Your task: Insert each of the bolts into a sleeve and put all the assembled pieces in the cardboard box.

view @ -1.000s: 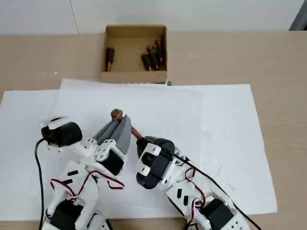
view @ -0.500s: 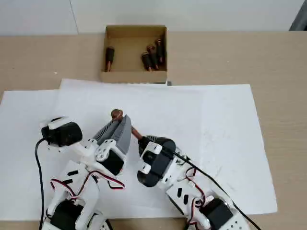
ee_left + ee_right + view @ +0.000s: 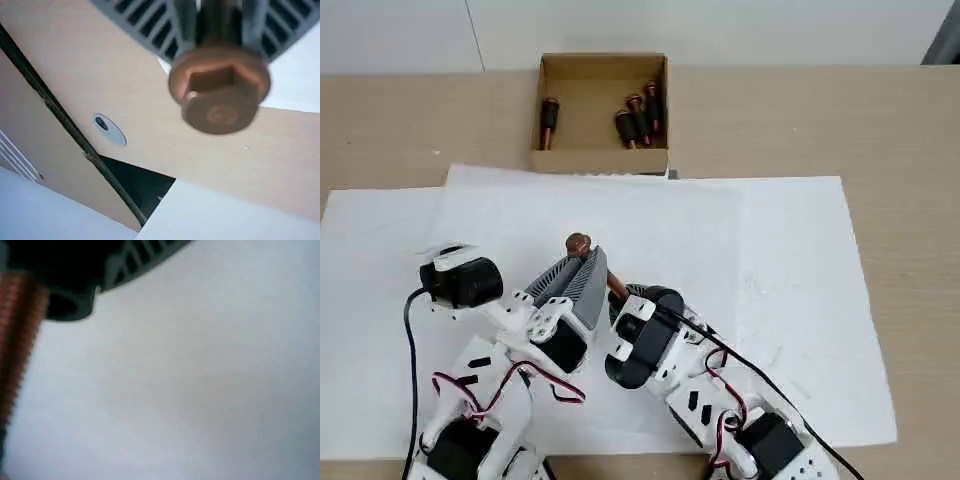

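On the table [image 3: 820, 110], a white paper sheet [image 3: 760, 260] covers the work area. The cardboard box [image 3: 603, 160] stands beyond the sheet's far edge, well apart from both arms. Four finished pieces [image 3: 635, 118] lie inside it.

Over the middle to far part of the sheet, the left gripper [image 3: 584, 262] is closed on a bolt [image 3: 578, 243], with the hexagonal head standing clear past the fingertips (held off the paper, as far as we can see). The right gripper [image 3: 622, 293] sits just beside it. We cannot tell whether it grips anything. A threaded shaft [image 3: 17, 340] runs close past it.

We judge the joining step to be in hand, for what appears to be the fifth piece. We cannot make out a sleeve with certainty.

The next move calls for shaft and sleeve held on one line, a steady push along that line, then carriage to the box.
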### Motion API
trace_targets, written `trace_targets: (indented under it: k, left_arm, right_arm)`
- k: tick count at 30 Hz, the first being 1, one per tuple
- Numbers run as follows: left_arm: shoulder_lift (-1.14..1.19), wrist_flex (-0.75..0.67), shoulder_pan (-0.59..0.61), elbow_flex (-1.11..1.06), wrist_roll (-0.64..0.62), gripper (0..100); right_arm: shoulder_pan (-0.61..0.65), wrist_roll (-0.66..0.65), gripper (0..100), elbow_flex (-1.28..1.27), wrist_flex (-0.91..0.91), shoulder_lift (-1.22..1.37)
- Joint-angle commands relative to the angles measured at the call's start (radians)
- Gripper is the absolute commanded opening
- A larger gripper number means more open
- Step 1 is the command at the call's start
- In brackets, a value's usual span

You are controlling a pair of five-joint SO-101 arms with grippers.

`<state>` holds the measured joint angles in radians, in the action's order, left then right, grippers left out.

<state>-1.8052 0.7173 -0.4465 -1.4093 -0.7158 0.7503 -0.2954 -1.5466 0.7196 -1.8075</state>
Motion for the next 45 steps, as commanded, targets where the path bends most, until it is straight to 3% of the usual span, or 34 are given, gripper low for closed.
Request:
trace_targets:
  k: [1,8,23,45]
  left_arm:
    - [-0.011,-0.023,-0.006,0.005,-0.002,1]
    - [-0.011,-0.025,0.046,0.005,0.015,1]
    - [-0.012,-0.063,-0.021,-0.054,0.005,1]
    - [-0.012,-0.127,-0.011,-0.124,0.006,1]
  right_arm:
    - [-0.022,-0.011,0.3,0.031,-0.027,-0.005]
    - [-0.048,-0.011,0.3,0.043,-0.027,-0.005]
    - [-0.019,-0.011,0.3,0.049,-0.028,-0.007]
    - [-0.016,-0.011,0.3,0.069,-0.022,-0.007]
